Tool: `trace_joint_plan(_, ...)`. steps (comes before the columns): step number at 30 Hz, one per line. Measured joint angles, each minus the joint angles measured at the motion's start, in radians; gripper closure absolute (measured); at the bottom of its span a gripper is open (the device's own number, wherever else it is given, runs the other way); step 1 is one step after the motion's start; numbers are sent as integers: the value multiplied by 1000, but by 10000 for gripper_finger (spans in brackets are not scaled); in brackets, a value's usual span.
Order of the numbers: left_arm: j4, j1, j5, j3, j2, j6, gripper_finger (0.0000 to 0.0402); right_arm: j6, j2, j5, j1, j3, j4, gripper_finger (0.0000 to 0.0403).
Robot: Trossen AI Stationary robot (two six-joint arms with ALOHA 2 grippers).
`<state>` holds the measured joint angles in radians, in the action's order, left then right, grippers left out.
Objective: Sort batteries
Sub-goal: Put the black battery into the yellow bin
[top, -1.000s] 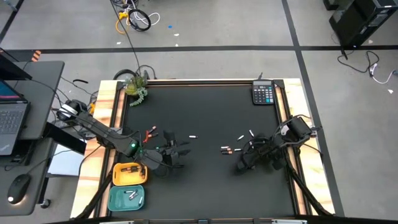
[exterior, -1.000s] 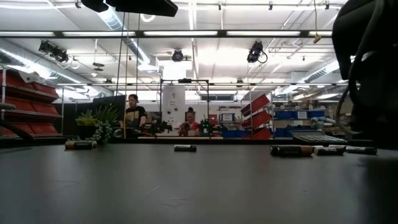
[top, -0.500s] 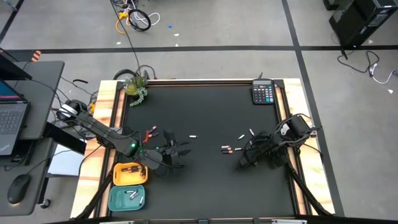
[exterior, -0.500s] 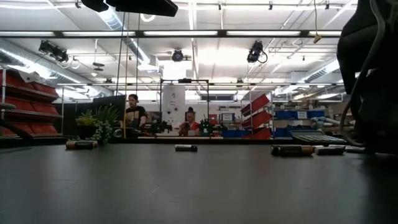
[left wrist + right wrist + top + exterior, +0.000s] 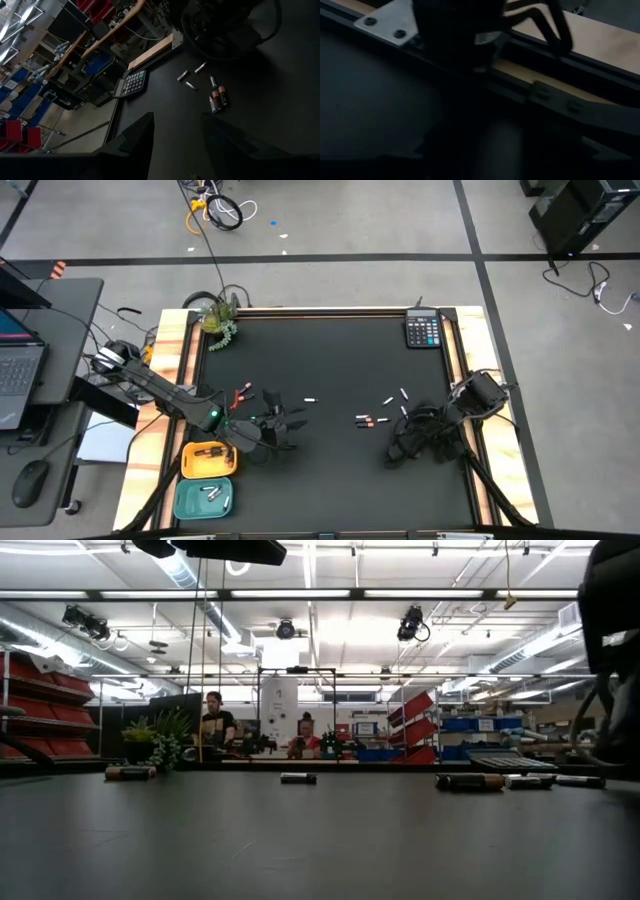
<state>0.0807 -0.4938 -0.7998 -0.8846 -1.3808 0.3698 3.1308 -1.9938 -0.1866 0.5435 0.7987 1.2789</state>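
Several batteries lie flat on the black table: a dark pair with copper ends point(image 5: 365, 420) point(image 5: 216, 97), silvery ones point(image 5: 386, 401) point(image 5: 404, 393) point(image 5: 182, 75), one at mid-table point(image 5: 310, 398) point(image 5: 297, 778), and dark ones at the left point(image 5: 243, 391) point(image 5: 130, 772). My left gripper point(image 5: 288, 425) point(image 5: 175, 150) hovers open left of centre, pointing at them. My right gripper point(image 5: 398, 448) point(image 5: 517, 155) sits low at the right, nearer the front edge than the batteries, fingers wide apart. It is open, and I see no battery between the fingers.
A yellow tray point(image 5: 207, 461) and a teal tray point(image 5: 204, 498), each holding batteries, stand at the near left. A calculator point(image 5: 424, 330) point(image 5: 131, 83) sits at the far right corner, a small plant point(image 5: 218, 320) at the far left. Wooden rails point(image 5: 600, 45) edge the table.
My right arm has shifted a little toward the table's right edge and slightly down. In the low view its dark bulk has slid out to the right. No battery has moved.
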Motion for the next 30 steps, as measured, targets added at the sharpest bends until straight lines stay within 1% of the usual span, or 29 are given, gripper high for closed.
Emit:
trace_joint_plan(11, -7, -13, 0, -41, 0, 13, 230, 11, 0, -124, 78, 54, 11, 142)
trace_joint_plan(15, -9, -12, 0, -41, 0, 13, 230, 9, 0, -146, 97, 69, 18, 139)
trace_joint_plan(17, -9, -13, 0, -41, 0, 13, 230, -18, 0, -155, 102, 83, 36, 140)
trace_joint_plan(20, -9, -12, 0, -41, 0, 13, 230, -114, -1, -150, 103, 127, 134, 142)
trace_joint_plan(22, -9, -12, 0, -41, 0, 13, 230, -209, -2, -145, 93, 159, 274, 142)
trace_joint_plan(23, -10, -12, 1, -41, 0, 13, 230, -259, -1, -138, 89, 175, 303, 142)
trace_joint_plan(24, -10, -12, 0, -41, 0, 13, 230, -306, 4, -133, 85, 182, 279, 141)
trace_joint_plan(25, -16, -12, 0, -42, 0, 12, 230, -357, 13, -103, 82, 169, 258, 140)
trace_joint_plan(27, -34, -12, 0, -42, 0, 12, 230, -464, 27, -7, 82, 148, 284, 139)
trace_joint_plan(29, -53, -12, 1, -42, 0, 13, 230, -559, 26, 6, 74, 163, 258, 138)
trace_joint_plan(30, -56, -12, 0, -42, 0, 13, 230, -593, 24, 8, 70, 167, 281, 137)
